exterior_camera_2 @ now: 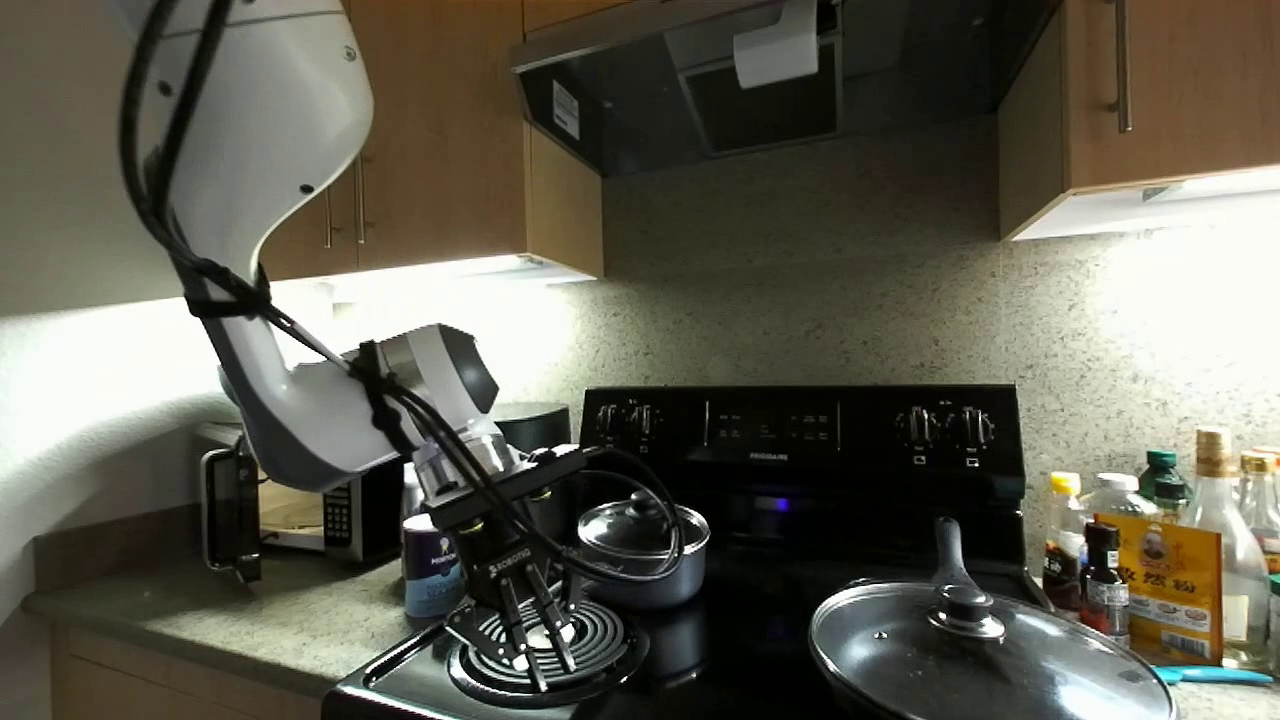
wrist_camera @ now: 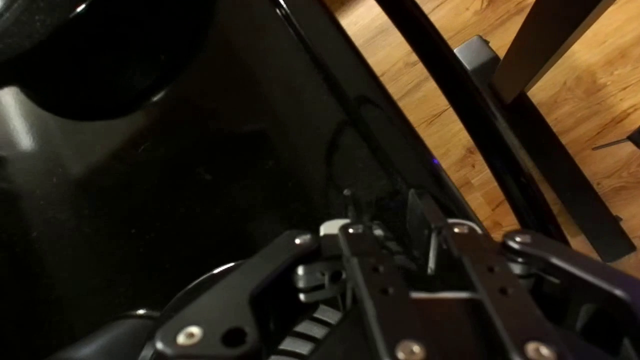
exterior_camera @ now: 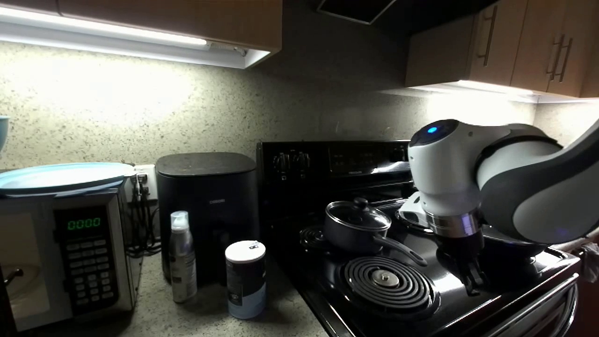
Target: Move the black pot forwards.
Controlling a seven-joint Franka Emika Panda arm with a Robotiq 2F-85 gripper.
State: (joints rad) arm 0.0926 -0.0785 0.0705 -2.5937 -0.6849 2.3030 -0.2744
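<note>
Blk metal claw (wrist_camera: 382, 210), jaws apart, hangs over glossy blk stovetop (wrist_camera: 225, 175) before us; round blk pot (exterior_camera: 350, 238) w/ clear domed lid (exterior_camera: 354, 215) sits behind dark spiral burner (exterior_camera: 384, 279).

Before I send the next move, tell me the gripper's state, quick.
Gripper: partly open, a narrow gap showing in the wrist view, holding nothing.

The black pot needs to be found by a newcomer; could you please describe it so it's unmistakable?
Start at the black stove. Between its front coil burner and control panel sits the black pot, round, with a knobbed glass lid. It is clearly smaller than its neighbour, the wide lidded pan across the stove.
</note>
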